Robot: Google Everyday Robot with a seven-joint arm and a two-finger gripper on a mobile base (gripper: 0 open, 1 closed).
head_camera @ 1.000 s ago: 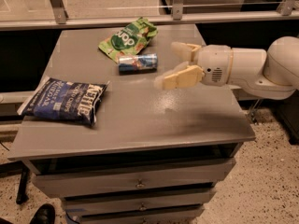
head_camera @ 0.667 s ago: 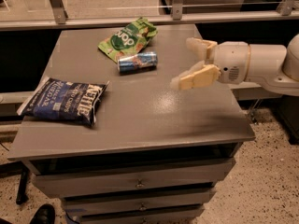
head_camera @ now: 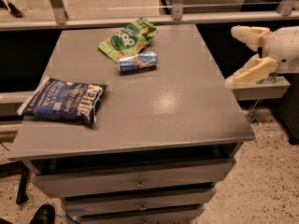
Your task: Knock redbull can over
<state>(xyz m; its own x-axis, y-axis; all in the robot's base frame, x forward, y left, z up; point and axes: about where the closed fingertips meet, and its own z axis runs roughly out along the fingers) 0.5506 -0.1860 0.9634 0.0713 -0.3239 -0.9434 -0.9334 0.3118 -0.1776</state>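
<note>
The redbull can (head_camera: 137,61) lies on its side on the grey cabinet top (head_camera: 177,106), just below the green snack pouch (head_camera: 128,38). My gripper (head_camera: 241,55) is open and empty, off the right edge of the cabinet, well to the right of the can. Its two cream fingers (head_camera: 252,72) are spread apart and point left.
A dark blue chip bag (head_camera: 64,101) lies at the left front of the cabinet top. Drawers (head_camera: 135,183) sit below the front edge. A metal rail (head_camera: 140,20) runs behind the cabinet. A shoe (head_camera: 43,214) shows at the bottom left.
My gripper has drawn back to the right, from over the cabinet top to beyond its right edge. The can lies on its side throughout.
</note>
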